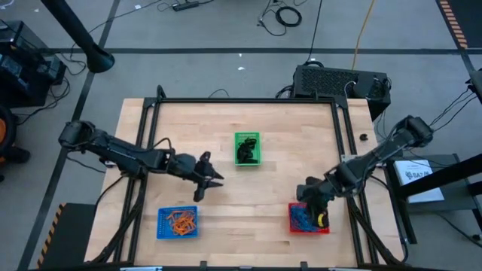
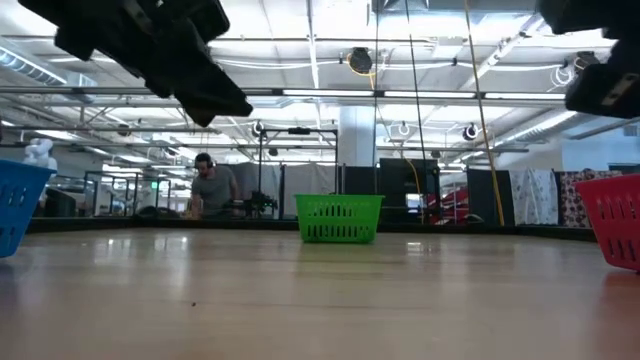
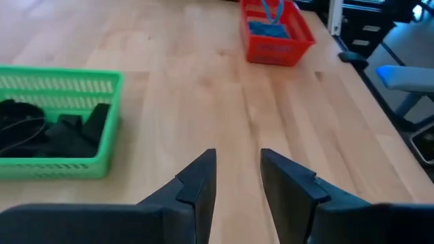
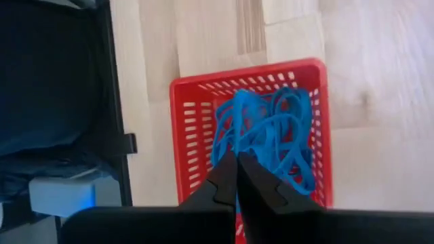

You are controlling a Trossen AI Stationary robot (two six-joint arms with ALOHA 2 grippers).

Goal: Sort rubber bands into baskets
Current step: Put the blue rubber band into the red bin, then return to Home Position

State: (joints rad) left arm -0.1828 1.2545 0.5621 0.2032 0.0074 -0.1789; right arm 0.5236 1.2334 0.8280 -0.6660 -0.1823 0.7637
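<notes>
On the white sheet (image 1: 416, 175) beside the table's right edge, dark print present but too small to read; no other legible writing in any view. Left gripper (image 1: 213, 179) positioned over bare wood between the blue basket (image 1: 178, 223) and the green basket (image 1: 248, 148), raised clear of the table (image 1: 286, 135), fingers (image 3: 200, 181) set apart with a narrow gap, nothing held between them and nothing touched. Right gripper (image 4: 237, 166) positioned directly above the red basket (image 4: 193, 129) at the table's front right, fingers pressed together at the tips; tips overlapping the blue rubber bands (image 4: 268, 132) in the wrist view, grip on any band impossible to confirm. Rubber bands sorted by colour: orange rubber bands (image 1: 181, 220) lying as a loose tangle in the blue basket at the front left; black rubber bands (image 1: 246, 153) heaped in the green basket near the table's middle, toward the far side; blue rubber bands piled as thin intertwined loops in the red basket. Baskets rectangular, of mesh plastic, similar in size, standing upright and well apart from one another. In the low view, green basket centred on the far part of the table, blue basket at the left edge, red basket at the right edge. Beyond the table, a person (image 2: 210, 187) standing at a bench in the room.
</notes>
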